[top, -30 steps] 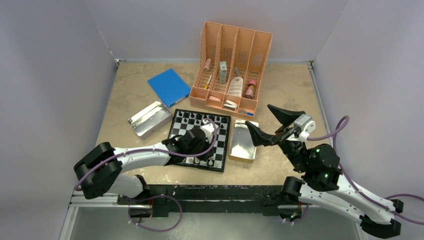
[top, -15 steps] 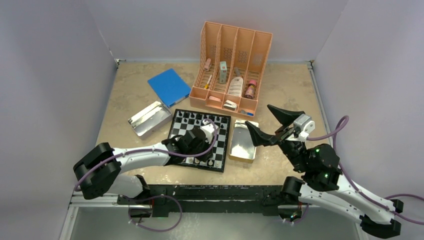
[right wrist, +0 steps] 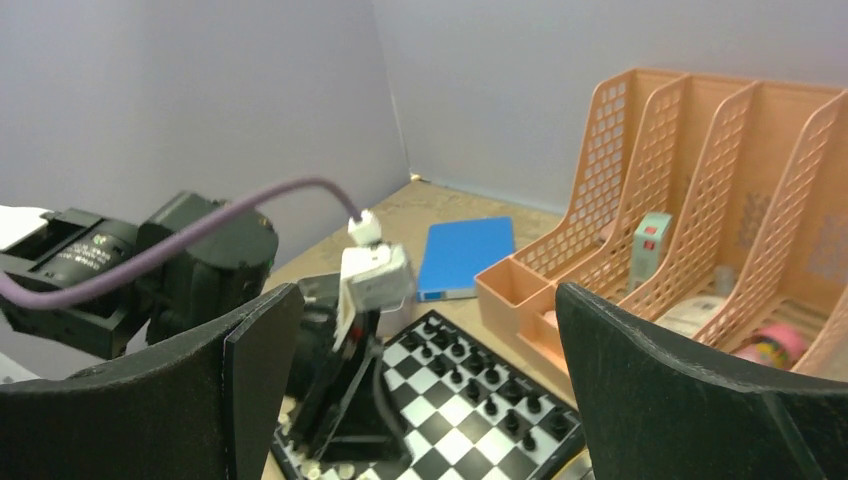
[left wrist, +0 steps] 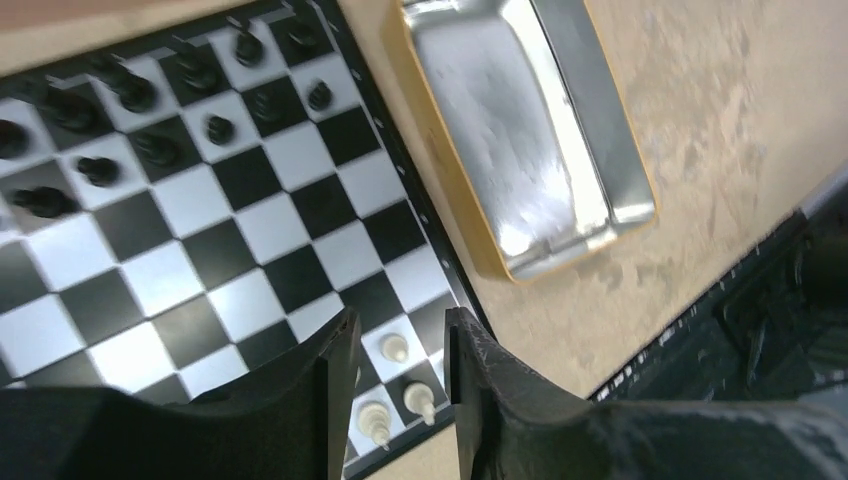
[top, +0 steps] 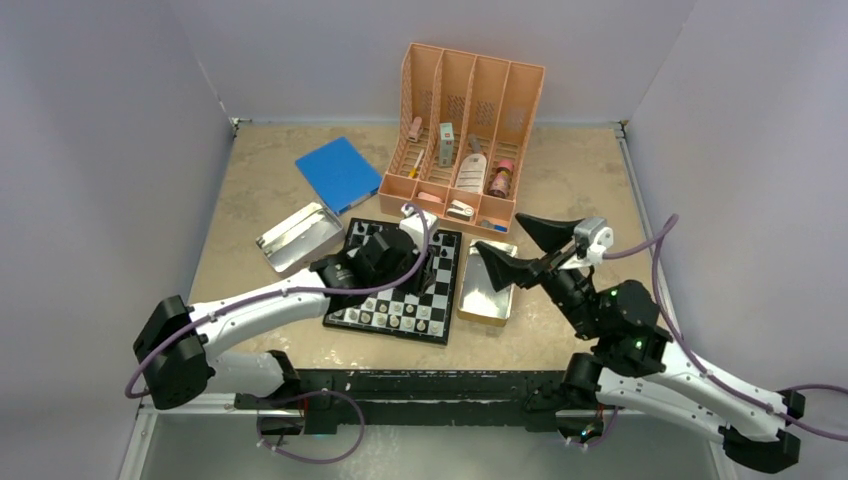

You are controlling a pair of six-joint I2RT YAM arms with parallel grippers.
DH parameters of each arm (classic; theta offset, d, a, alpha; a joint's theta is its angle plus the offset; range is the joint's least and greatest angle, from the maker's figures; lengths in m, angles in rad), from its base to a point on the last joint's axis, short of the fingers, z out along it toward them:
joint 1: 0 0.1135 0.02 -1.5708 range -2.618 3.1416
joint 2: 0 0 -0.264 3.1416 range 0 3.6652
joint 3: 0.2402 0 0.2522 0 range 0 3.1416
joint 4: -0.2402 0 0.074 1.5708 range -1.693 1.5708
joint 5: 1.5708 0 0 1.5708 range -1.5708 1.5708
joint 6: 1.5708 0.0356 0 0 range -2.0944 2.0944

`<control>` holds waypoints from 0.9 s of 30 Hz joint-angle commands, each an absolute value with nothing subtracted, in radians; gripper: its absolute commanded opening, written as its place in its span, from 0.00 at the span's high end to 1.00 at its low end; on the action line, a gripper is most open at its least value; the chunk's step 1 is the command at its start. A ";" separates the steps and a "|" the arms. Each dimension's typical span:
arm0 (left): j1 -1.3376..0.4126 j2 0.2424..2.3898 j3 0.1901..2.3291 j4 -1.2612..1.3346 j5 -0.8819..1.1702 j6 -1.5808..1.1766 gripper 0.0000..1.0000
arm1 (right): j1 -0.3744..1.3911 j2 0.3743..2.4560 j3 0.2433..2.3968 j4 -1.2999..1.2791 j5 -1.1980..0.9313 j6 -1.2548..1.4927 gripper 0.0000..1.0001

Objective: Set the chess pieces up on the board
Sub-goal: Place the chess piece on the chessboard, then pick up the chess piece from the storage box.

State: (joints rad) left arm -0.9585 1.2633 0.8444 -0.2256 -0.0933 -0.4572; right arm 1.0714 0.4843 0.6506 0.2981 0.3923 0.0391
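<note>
Black and white squares mark the small board (top: pixel 395 308), which lies near the front middle of the beige surface (top: pixel 570 190), between two metal trays. The black pieces (left wrist: pixel 135 95) stand in rows along its far edge. Some pale pieces (left wrist: pixel 395 348) stand at the near edge, close to the corner beside the tray with the yellowish rim (left wrist: pixel 590 110).

The left tool (left wrist: pixel 400 318) hangs above the right part of the board. Its two fingers are partly apart and nothing is between them; a few pale pieces are seen on the board through the gap. The right tool (top: pixel 512 247) is opened wide and holds nothing; it is in the air over the far end of that same tray.

The second tray (top: pixel 295 240) lies left of the board. Behind the board are a blue book (top: pixel 338 173) and a peach organizer (top: pixel 465 130).
</note>
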 commanded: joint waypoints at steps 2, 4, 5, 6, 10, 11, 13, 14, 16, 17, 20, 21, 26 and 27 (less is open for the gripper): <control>-0.815 1.295 1.022 -0.400 -0.176 -0.463 0.63 | 1.073 0.556 0.663 0.340 0.435 0.259 0.01; -0.721 1.293 1.055 -0.427 -0.159 -0.475 0.64 | 1.073 0.582 0.664 0.345 0.421 0.276 0.01; -0.682 1.291 1.067 -0.436 -0.165 -0.479 0.65 | 1.073 0.594 0.664 0.351 0.417 0.283 0.01; -0.636 1.289 1.079 -0.445 -0.169 -0.484 0.65 | 1.073 0.606 0.660 0.359 0.414 0.292 0.01; -0.437 1.288 1.112 -0.484 -0.146 -0.507 0.65 | 1.073 0.647 0.650 0.380 0.419 0.319 0.01; -0.393 1.289 1.113 -0.492 -0.158 -0.505 0.66 | 1.073 0.656 0.649 0.382 0.420 0.316 0.01; -0.301 1.289 1.108 -0.505 -0.183 -0.507 0.66 | 1.072 0.672 0.655 0.383 0.416 0.305 0.01; -0.263 1.289 1.101 -0.507 -0.194 -0.511 0.66 | 1.074 0.678 0.659 0.380 0.412 0.303 0.01; -0.189 1.291 1.082 -0.514 -0.203 -0.539 0.66 | 1.073 0.688 0.658 0.384 0.398 0.300 0.01; -0.152 1.293 1.069 -0.514 -0.200 -0.557 0.66 | 1.073 0.692 0.653 0.390 0.389 0.296 0.01; -0.062 1.308 1.017 -0.499 -0.215 -0.609 0.67 | 1.073 0.711 0.631 0.420 0.378 0.274 0.01; -0.044 1.319 1.001 -0.488 -0.243 -0.618 0.68 | 1.073 0.719 0.626 0.433 0.377 0.266 0.01; -0.004 1.433 0.990 -0.439 -0.347 -0.590 0.75 | 1.074 0.761 0.633 0.459 0.367 0.212 0.01; 0.001 1.461 1.007 -0.449 -0.337 -0.581 0.76 | 1.073 0.765 0.636 0.455 0.369 0.208 0.01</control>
